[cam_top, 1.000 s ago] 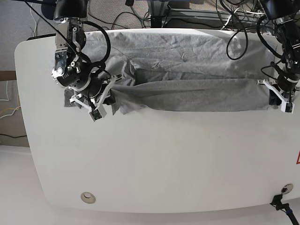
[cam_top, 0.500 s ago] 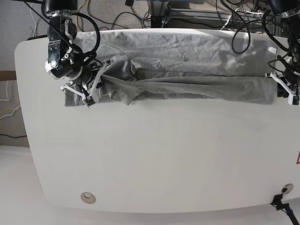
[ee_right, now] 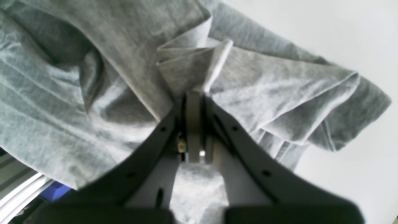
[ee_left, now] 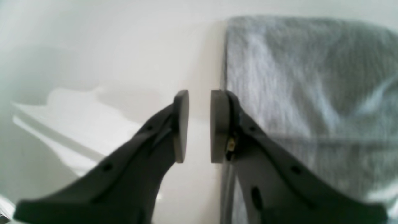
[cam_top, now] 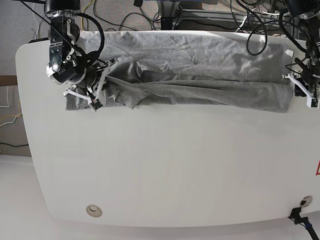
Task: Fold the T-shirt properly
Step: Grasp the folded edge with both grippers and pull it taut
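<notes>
White and wide, the table [cam_top: 165, 170] fills most of the base view, with grey carpet and a tangle of black cables [cam_top: 150, 12] beyond its far edge. A small round fitting [cam_top: 93, 210] sits near its near left corner.

The T-shirt [cam_top: 200, 75] lies stretched along the far side of the table, from the left side almost to the right edge. It is grey and wrinkled, with a long fold running left to right through its middle, so that the near strip lies doubled over the part behind it. At the left end the cloth is bunched and rumpled, and a short flap lies flat on the table there.

The right gripper [cam_top: 95, 95] is at that bunched left end. In its wrist view the jaws are pressed together on a pinched fold of the T-shirt [ee_right: 192, 74], with cloth spreading out to both sides and bare table at the far right.

The left gripper [cam_top: 305, 92] is at the right end of the shirt, over the table top. Its wrist view shows the two pads [ee_left: 182, 124] a narrow gap apart with nothing between them; only white table shows in the gap. The straight edge of the T-shirt [ee_left: 311, 77] lies just beside the right-hand pad, which sits against or over that edge.
</notes>
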`<state>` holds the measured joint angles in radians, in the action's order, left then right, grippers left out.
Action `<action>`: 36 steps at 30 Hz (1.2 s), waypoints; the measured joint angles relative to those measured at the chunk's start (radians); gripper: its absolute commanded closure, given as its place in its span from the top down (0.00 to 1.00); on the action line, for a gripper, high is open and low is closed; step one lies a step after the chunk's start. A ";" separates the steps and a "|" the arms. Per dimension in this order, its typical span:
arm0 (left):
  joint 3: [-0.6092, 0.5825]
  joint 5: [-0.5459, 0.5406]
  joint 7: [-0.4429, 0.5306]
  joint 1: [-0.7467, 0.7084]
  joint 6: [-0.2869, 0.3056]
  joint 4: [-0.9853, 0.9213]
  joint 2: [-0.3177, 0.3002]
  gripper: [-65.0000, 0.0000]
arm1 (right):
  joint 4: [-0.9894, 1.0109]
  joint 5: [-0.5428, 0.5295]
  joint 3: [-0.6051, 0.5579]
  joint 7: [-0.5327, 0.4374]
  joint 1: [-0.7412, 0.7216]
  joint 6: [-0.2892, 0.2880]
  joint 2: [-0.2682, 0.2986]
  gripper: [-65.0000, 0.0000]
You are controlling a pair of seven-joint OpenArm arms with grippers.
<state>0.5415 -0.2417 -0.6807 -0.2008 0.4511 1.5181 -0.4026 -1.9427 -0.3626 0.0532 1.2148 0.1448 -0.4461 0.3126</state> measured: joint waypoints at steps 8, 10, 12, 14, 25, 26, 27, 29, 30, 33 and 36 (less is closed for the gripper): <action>-0.043 -0.004 0.015 0.174 -0.006 -0.198 -0.007 0.73 | 0.001 0.000 0.000 0.001 -0.008 0.000 -0.002 0.00; -0.093 -0.008 0.015 0.195 0.001 -0.212 -0.002 0.73 | 0.001 0.000 0.000 0.001 -0.008 0.000 -0.003 0.00; -0.109 -0.022 0.018 0.204 0.007 -0.212 0.012 0.73 | 0.001 0.000 0.000 0.000 -0.008 0.000 -0.005 0.00; -0.108 -0.011 0.014 0.216 0.005 -0.215 0.011 0.73 | 0.001 0.001 0.000 0.001 -0.008 0.000 -0.004 0.00; -0.210 -0.011 0.019 0.306 0.000 -0.369 0.003 0.73 | 0.001 0.003 0.000 -0.002 -0.007 0.000 -0.005 0.00; -0.212 -0.014 0.019 0.306 -0.001 -0.368 0.006 0.73 | 0.001 0.004 0.000 -0.002 -0.008 0.000 -0.005 0.00; -0.215 -0.014 0.020 0.306 -0.001 -0.366 0.005 0.73 | 0.001 0.006 0.002 -0.002 -0.008 0.000 -0.015 0.00; -0.215 -0.014 0.019 0.307 -0.001 -0.366 0.002 0.73 | 0.001 0.017 0.001 -0.002 -0.008 0.000 -0.036 0.00; -0.214 -0.014 0.019 0.306 -0.001 -0.366 0.001 0.73 | 0.001 0.010 -0.001 -0.001 -0.008 -0.002 -0.038 0.00; -0.214 -0.014 0.020 0.303 -0.001 -0.365 0.000 0.56 | 0.001 0.012 0.000 -0.001 -0.008 0.000 -0.035 0.00; -0.214 -0.011 0.022 0.304 -0.001 -0.364 0.002 0.19 | 0.001 0.011 0.000 0.000 -0.008 0.000 -0.036 0.00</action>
<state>0.3271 -0.2523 -0.6586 0.1028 0.4503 1.1538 -0.4007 -1.9419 -0.3515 0.0536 1.2148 0.1368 -0.4465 0.2764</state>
